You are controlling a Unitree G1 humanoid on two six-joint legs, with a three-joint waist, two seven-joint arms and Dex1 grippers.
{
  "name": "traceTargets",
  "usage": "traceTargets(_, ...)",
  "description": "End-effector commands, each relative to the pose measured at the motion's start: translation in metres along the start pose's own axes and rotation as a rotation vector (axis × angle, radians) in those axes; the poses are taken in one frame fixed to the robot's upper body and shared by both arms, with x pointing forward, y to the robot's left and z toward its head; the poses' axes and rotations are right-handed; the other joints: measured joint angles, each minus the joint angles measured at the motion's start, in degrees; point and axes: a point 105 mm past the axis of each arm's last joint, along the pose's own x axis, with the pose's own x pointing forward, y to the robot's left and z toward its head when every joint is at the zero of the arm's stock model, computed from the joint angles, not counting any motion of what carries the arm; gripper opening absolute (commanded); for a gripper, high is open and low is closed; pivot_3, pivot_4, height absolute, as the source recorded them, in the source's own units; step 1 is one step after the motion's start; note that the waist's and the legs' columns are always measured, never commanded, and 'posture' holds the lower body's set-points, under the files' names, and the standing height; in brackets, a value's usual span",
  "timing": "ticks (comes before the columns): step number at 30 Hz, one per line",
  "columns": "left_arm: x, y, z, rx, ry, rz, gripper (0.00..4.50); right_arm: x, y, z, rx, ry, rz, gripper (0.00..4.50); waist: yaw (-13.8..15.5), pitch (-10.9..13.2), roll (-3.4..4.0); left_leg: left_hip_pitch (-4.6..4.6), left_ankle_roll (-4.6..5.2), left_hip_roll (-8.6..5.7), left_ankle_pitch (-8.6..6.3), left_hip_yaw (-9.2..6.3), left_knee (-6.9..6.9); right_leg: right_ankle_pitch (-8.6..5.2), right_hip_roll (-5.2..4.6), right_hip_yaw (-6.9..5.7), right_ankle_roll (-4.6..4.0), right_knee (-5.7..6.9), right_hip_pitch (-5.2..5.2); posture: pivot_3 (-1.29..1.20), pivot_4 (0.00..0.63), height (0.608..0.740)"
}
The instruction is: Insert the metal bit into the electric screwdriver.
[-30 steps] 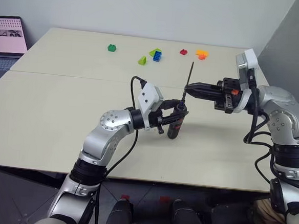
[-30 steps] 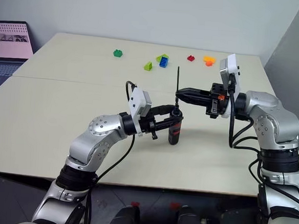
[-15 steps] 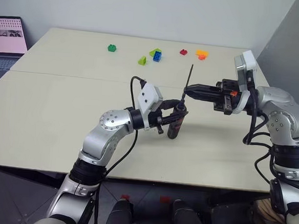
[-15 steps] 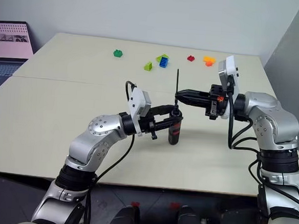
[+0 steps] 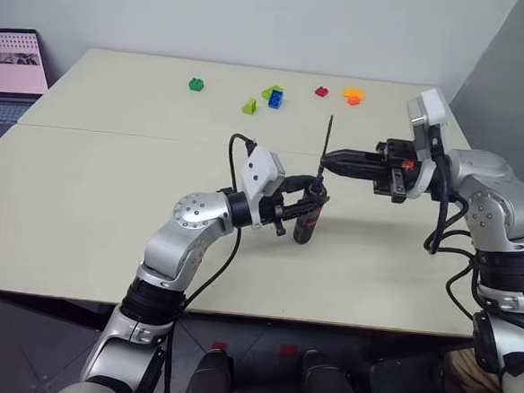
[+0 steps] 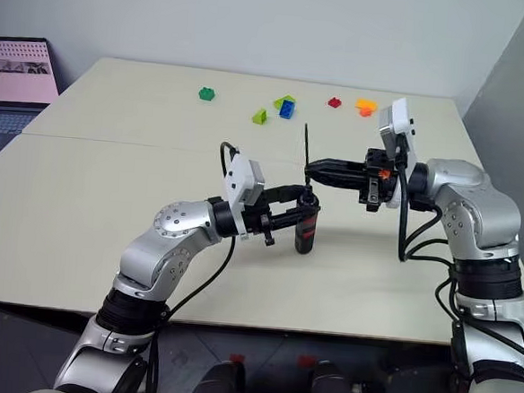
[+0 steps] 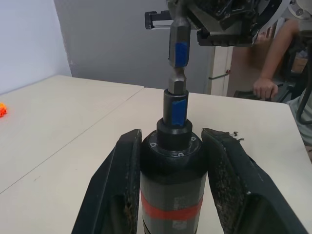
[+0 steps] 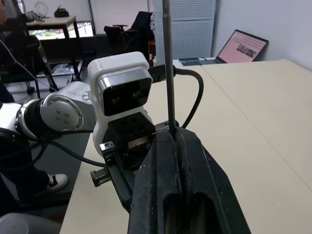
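While left fingers point(image 7: 129, 195) clamp the electric screwdriver point(image 7: 171, 185), right fingers point(image 8: 165, 195) pinch the metal bit point(image 8: 168, 73).

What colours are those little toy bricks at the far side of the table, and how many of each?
Green bricks: 3
Blue brick: 1
Red brick: 1
Orange brick: 1 (possibly two joined)
Total: 6

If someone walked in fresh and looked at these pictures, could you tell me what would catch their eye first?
Most striking is the meeting of the two arms above the middle of the table: the left claw grips the electric screwdriver upright, while the right claw holds the metal bit standing just over its top. Next, the small coloured bricks scattered along the far edge.
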Motion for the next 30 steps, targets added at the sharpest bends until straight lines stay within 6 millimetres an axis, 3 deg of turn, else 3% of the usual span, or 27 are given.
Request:
traceTargets(1,0.001,-0.003,0.0,0.008,0.01,-0.018,1.57,-0.001,0.0,0.0,-0.016,0.042,0.032,0.0,0.01,0.0,0.0,0.0,0.0,0.0,0.0,0.0,0.0,0.0,0.0,0.0,0.0,0.0,0.0,0.0,0.15,0.74)
traceTargets(14,0.0,-0.003,-0.001,0.01,0.014,-0.021,1.57,-0.007,-0.004,-0.003,-0.013,0.082,0.063,0.0,0.01,0.0,0.0,0.01,0.0,0.0,0.0,0.0,0.0,0.01,0.0,0.0,0.01,0.01,0.01,0.0,0.15,0.74)
traceTargets(30,-0.001,-0.003,-0.002,0.012,0.021,-0.032,1.57,-0.006,-0.001,0.008,-0.023,0.083,0.102,0.0,0.01,0.0,0.0,0.01,0.0,0.0,0.0,0.0,0.0,0.01,0.0,0.0,0.02,0.02,0.0,0.0,0.15,0.74)
